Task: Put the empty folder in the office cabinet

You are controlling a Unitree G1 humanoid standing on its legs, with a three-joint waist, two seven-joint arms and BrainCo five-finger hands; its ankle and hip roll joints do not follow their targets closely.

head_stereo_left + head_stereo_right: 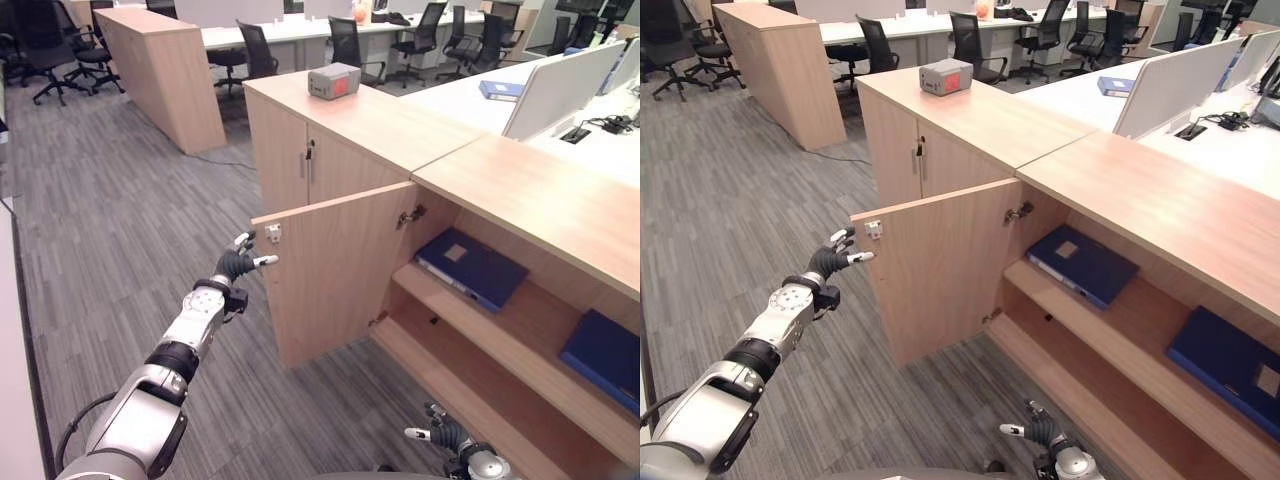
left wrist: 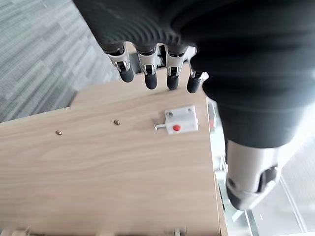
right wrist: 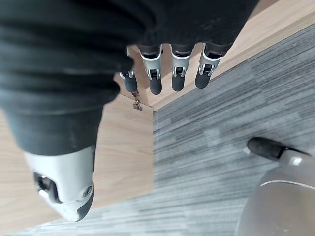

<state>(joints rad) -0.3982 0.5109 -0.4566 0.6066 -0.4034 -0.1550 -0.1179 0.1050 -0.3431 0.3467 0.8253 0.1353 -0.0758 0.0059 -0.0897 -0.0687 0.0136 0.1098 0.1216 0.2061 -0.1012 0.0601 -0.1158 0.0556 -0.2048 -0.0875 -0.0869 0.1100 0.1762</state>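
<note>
Open office cabinet (image 1: 520,190), light wood, door (image 1: 330,270) swung out toward the aisle, small white latch (image 1: 272,232) at its upper free corner. On the upper shelf (image 1: 520,335), a blue folder (image 1: 472,268) lying flat, long axis running along the shelf, parallel to its front edge, pale label patch facing up, spine apparently along the front-facing edge, though hard to be sure from this angle. Farther right on the same shelf, a second blue folder (image 1: 603,357), also flat, cut off by the edge of the view.

Left hand (image 1: 240,264) raised just beside the door's free edge, near the latch, fingers (image 2: 147,69) relaxed and slightly spread, holding nothing; from the wrist, fingertips hovering over the door's inner face, apart from the wood. Right hand (image 1: 445,432) low in front of the cabinet's bottom shelf, fingers (image 3: 178,73) loosely extended in a row above the grey carpet (image 1: 120,230), also empty.

On top of the neighbouring closed cabinet (image 1: 300,150), a small grey box (image 1: 333,81) with a red patch. Beyond, white desks (image 1: 470,100) with a blue binder (image 1: 500,90), monitors and black office chairs (image 1: 258,50).
</note>
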